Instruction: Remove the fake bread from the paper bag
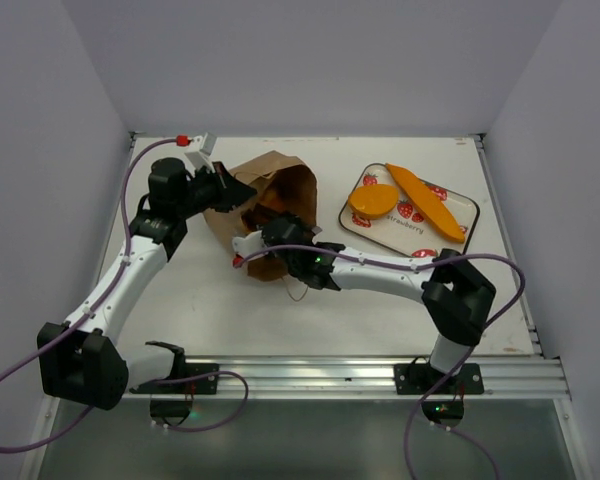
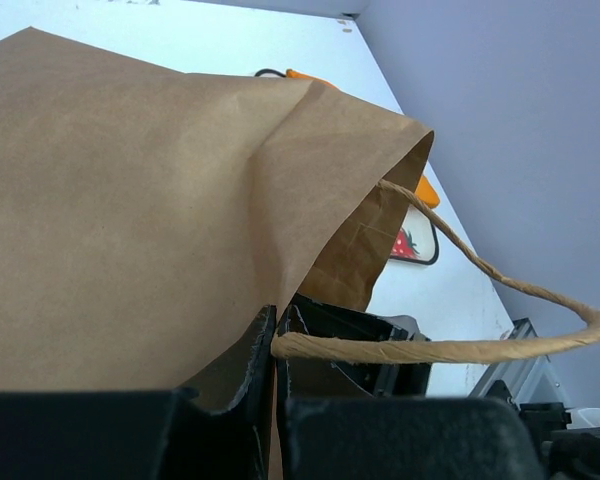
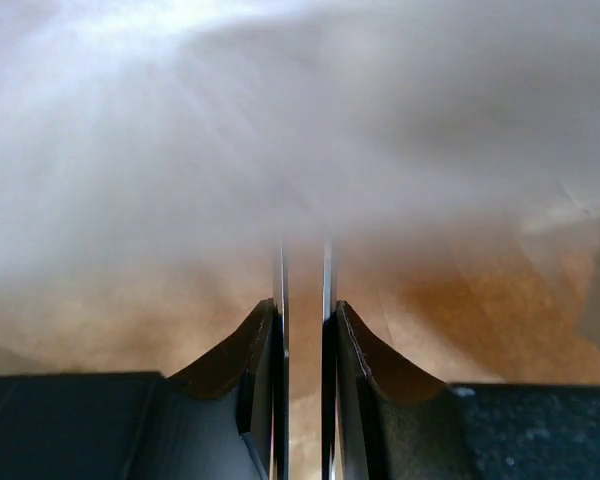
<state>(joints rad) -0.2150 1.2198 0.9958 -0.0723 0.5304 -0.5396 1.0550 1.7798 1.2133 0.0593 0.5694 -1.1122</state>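
The brown paper bag (image 1: 285, 180) stands open, tilted, at the table's middle back. My left gripper (image 1: 238, 190) is shut on the bag's rim (image 2: 130, 200), beside the root of a twisted handle (image 2: 460, 348); its jaws (image 2: 273, 330) pinch the paper. My right gripper (image 1: 272, 225) reaches into the bag's mouth. In the right wrist view its jaws (image 3: 302, 300) stand a narrow gap apart with most likely something between them, and blurred brown paper (image 3: 460, 300) fills the view. Two orange fake bread pieces, one round (image 1: 373, 200) and one long (image 1: 427, 207), lie on a tray. No bread shows inside the bag.
The white strawberry-print tray (image 1: 462, 203) sits at the back right; its edge shows in the left wrist view (image 2: 416, 252). Grey walls enclose the table on three sides. A metal rail (image 1: 360, 375) runs along the near edge.
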